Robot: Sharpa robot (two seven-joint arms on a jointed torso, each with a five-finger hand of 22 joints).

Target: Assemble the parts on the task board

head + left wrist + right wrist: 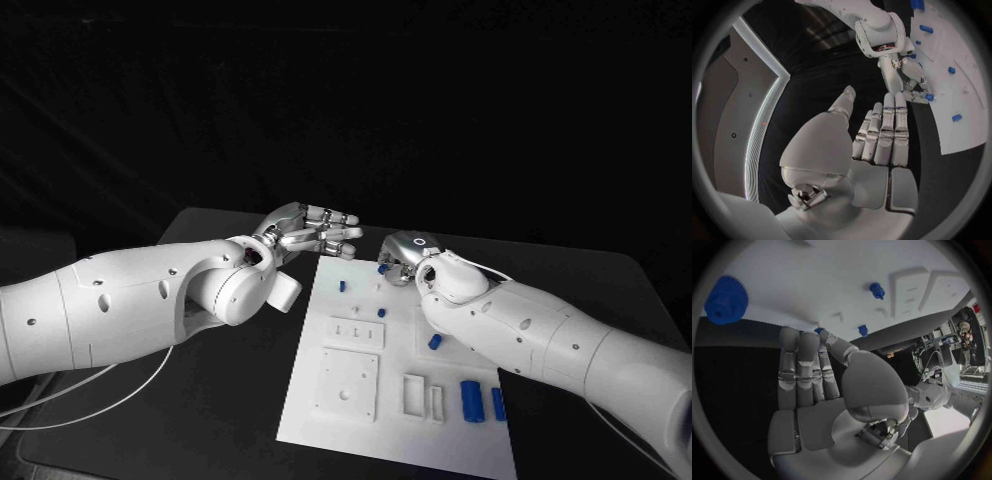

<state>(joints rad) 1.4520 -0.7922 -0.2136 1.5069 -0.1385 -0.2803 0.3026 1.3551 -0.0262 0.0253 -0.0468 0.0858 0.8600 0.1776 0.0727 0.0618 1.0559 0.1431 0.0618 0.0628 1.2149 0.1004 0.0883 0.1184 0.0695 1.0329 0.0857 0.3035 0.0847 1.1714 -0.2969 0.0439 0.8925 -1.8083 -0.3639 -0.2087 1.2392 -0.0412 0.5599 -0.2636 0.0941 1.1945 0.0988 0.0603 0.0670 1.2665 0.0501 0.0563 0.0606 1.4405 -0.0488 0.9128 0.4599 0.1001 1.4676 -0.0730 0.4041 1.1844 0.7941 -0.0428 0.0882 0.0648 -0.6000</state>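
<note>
We are reaching our right silver hand (402, 251) down to the far edge of the white plastic task board (325, 420), fingers closed, its fingertips (820, 335) holding a small blue peg (862, 330). Our left silver hand (307, 229) is hovering flat and empty just beside that edge. A blue toothed gear (724, 298) is lying nearby. We judge that releasing the peg comes next, which calls for opening the fingers around it.
</note>
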